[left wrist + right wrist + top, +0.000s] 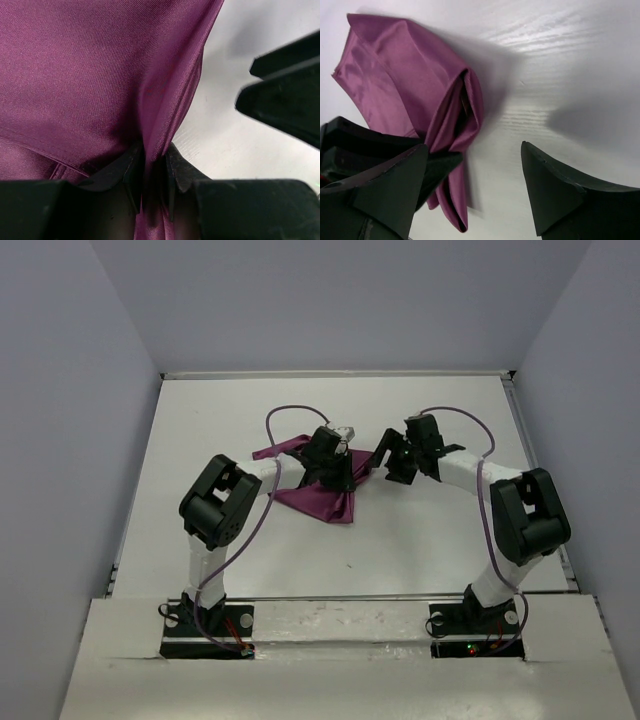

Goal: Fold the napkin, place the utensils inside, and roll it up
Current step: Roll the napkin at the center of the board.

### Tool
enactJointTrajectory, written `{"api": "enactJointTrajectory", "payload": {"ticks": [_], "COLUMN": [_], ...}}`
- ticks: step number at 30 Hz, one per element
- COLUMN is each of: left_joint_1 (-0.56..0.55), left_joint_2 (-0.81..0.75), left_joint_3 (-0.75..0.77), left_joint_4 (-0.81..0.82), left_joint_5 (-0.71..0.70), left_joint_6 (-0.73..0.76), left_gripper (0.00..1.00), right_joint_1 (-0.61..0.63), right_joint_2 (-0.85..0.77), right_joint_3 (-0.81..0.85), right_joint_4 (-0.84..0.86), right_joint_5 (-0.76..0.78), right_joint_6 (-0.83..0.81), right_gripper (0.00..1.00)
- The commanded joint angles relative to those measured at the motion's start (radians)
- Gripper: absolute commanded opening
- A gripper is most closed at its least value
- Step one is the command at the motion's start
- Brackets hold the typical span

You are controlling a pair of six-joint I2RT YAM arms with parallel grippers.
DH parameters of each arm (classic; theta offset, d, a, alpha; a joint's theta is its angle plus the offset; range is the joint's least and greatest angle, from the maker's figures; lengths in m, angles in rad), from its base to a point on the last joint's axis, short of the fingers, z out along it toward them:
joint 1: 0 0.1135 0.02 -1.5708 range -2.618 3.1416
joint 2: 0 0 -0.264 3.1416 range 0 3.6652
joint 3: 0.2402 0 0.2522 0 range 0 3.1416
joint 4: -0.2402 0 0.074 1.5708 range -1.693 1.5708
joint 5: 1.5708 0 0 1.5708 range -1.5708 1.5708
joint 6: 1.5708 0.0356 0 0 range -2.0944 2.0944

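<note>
The napkin (318,502) lay bunched on the white table (430,530) a little left of centre, between the two arms and mostly under the left one. In the overhead view one corner of it poked out to the left and a broader flap spread toward the near edge. The left gripper (152,165) was clenched on it: in the left wrist view its two dark fingers (131,172) pinched a raised ridge of the purple cloth between them, and the fabric fanned upward from the pinch in smooth folds. The right gripper (475,146) stood released, jaws spread wide with some of the folded cloth and the left gripper's fingertips showing between them. In the right wrist view the cloth sat just beside its left finger (395,185) as a thick doubled fold with rounded edges, and its upper part lay flat on the table. The two grippers were near each other above the right edge of the cloth. Whether any cutlery lay inside the fold could not be told. A purple cable (290,412) arched over each arm.
</note>
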Motion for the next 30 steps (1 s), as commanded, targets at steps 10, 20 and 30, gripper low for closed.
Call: {"api": "enactJointTrajectory", "payload": {"ticks": [10, 20, 30], "left_joint_1": [0.005, 0.005, 0.005], "left_joint_2": [-0.048, -0.055, -0.063], "left_joint_3": [-0.032, -0.038, -0.041], "left_joint_4": [-0.019, -0.012, -0.01], "left_joint_5": [0.042, 0.06, 0.1], "left_joint_6": [0.017, 0.028, 0.071], "left_gripper": [0.0, 0.0, 0.0], "right_joint_1": [0.024, 0.064, 0.064], "right_joint_2": [0.139, 0.212, 0.224], "right_joint_3": [0.102, 0.131, 0.136], "right_joint_4": [0.13, 0.131, 0.121], "right_joint_5": [-0.048, -0.039, -0.002], "right_joint_6": [0.071, 0.072, 0.06], "right_gripper": [0.83, 0.68, 0.48]}}
